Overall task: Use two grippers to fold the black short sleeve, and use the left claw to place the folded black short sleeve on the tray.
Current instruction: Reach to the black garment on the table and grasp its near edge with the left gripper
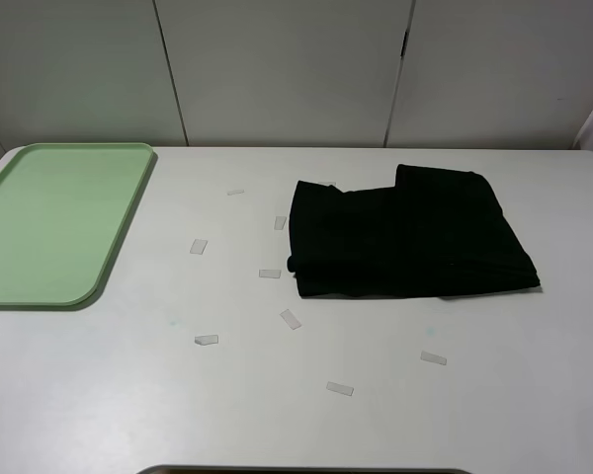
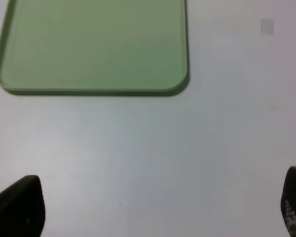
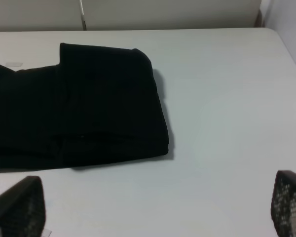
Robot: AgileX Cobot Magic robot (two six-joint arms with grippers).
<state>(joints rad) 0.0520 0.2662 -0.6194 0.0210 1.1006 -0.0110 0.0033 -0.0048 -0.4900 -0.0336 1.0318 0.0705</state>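
The black short sleeve (image 1: 405,237) lies in an uneven shape on the white table, right of centre; no letters show. It also shows in the right wrist view (image 3: 89,98). The light-green tray (image 1: 49,222) lies bare at the far left and also shows in the left wrist view (image 2: 93,44). Neither arm shows in the exterior high view. My left gripper (image 2: 158,212) is open and empty, its fingertips (image 2: 19,205) wide apart over bare table near the tray. My right gripper (image 3: 155,212) is open and empty, high above the table.
Several small clear tape marks (image 1: 199,246) are stuck on the table between the tray and the shirt and in front of it; one shows in the left wrist view (image 2: 268,26). Pale wall panels stand behind the table's far edge (image 1: 296,146).
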